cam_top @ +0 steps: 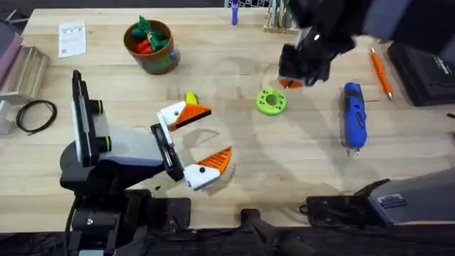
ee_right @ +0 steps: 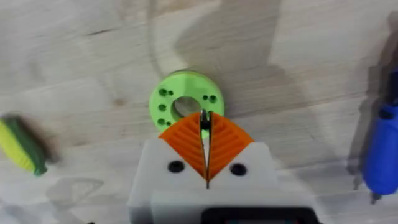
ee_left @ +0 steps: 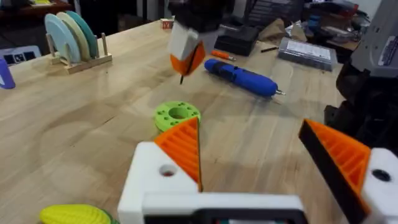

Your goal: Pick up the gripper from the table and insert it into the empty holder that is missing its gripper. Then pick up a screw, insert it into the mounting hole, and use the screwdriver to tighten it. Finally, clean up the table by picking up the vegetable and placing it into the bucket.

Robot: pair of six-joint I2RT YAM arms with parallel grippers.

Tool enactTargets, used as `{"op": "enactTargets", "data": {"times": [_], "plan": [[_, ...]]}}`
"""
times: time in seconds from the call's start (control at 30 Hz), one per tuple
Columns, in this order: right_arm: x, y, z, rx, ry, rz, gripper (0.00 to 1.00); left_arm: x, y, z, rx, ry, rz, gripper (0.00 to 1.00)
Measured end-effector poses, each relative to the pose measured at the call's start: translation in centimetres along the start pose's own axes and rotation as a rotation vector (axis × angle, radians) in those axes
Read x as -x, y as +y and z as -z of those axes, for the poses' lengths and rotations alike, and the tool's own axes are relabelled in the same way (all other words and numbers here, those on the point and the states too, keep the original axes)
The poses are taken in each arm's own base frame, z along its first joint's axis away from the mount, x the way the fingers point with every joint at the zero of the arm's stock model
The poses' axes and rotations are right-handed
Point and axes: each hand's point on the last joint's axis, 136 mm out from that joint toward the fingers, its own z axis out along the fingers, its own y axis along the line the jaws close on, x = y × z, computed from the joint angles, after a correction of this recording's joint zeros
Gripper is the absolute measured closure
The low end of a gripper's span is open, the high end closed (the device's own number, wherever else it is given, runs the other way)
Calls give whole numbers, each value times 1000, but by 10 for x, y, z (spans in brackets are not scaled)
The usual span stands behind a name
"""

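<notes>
Lying flat, blue pen-shaped screwdriver (cam_top: 354,116), right gripper (ee_right: 205,144) pinched together over green disc (ee_right: 185,107), left gripper (cam_top: 205,139) spread apart.

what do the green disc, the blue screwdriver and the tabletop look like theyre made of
The flat green disc with a ring of holes looks like matte printed plastic, judging by its dull, uniform colour. The blue pen-shaped screwdriver seems glossy moulded plastic with a thin metal bit. The pale tabletop shows grain lines and plank seams, so likely wood.

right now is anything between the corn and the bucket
Nothing visible: bare table lies between the corn and the bucket. The left gripper sits open beside the corn, away from that path.
</notes>
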Motion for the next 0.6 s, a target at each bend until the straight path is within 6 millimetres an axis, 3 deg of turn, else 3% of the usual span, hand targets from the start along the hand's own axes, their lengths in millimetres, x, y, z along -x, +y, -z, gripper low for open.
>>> {"op": "enactTargets", "data": {"times": [0.27, 0.4, 0.6], "plan": [[9, -2, 70, 28, -44, 169, 995, 0, 0, 0, 0, 0, 0, 15], [14, 1, 93, 42, -68, 234, 995, 0, 0, 0, 0, 0, 0, 15], [21, 24, 122, 96, -147, 359, 995, 0, 0, 0, 0, 0, 0, 15]]}}
